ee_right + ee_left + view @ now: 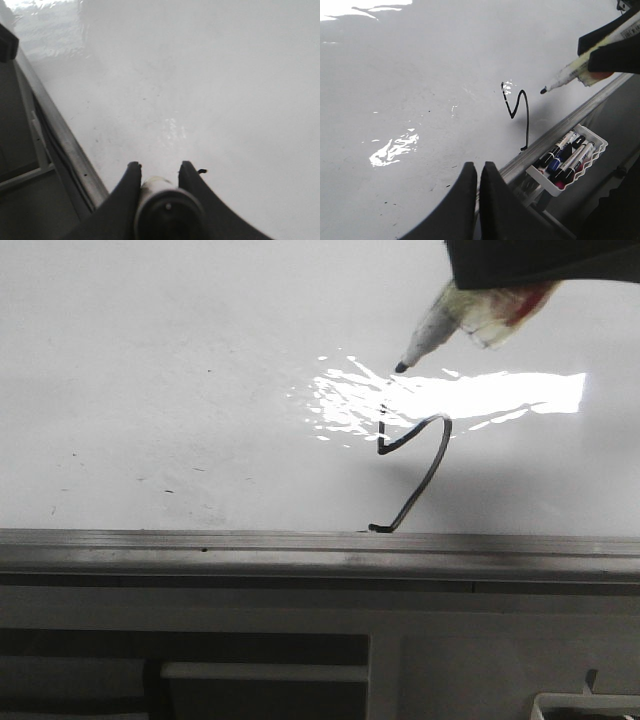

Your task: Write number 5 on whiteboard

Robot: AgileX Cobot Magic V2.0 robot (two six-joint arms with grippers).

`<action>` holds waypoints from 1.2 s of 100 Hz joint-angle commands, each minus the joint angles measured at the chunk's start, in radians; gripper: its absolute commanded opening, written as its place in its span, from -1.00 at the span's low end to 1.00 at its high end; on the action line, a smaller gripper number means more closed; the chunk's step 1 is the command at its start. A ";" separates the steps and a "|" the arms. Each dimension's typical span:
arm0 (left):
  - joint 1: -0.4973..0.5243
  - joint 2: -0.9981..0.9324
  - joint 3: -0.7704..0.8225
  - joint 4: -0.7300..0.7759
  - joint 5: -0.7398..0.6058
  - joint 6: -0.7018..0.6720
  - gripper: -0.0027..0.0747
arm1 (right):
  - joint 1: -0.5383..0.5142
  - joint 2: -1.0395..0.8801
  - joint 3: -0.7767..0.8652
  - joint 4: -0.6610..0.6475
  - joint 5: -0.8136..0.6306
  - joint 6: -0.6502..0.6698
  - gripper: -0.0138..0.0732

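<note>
1. Whiteboard [180,390]: large glossy white board, strong glare patch nr its middle in front view, scattered faint dark specks. No printed text or brand legible on it.

2. Edge rail [300,548]: grey aluminium strip along the board's near edge in front view; grey cabinet panels [480,660] past it.

3. Marker tray [592,150]: small white wavy-walled tray just off the board's railed edge, seen in left wrist view. Holds several markers [560,150] w/ black and blue caps, white barrels. Barrel labels too small to read.

4. Right gripper [159,172]: dark fingers pinching a marker [440,325], barrel betw. the two pads in right wrist view. Marker has white/yellowish body w/ red patch on label; lettering not readable. Black tip points down at the board, sits just off the top of the drawn line; can't tell if tip touches the surface.

5. Left gripper [479,172]: black fingers pressed together, nothing betw. them, over the board nr the railed edge, well apart from the drawing.

6. Number 5 [415,470]: thin black marker line, angular and hooked, on the board nr the railed edge. Short vertical stroke partly lost in glare, then a hump, then a long slanting stroke ending in a small foot just beside the rail.
</note>
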 commanded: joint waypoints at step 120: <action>0.001 -0.002 -0.028 -0.052 0.010 -0.007 -0.98 | -0.007 0.143 -0.108 -0.032 -0.057 -0.011 -0.80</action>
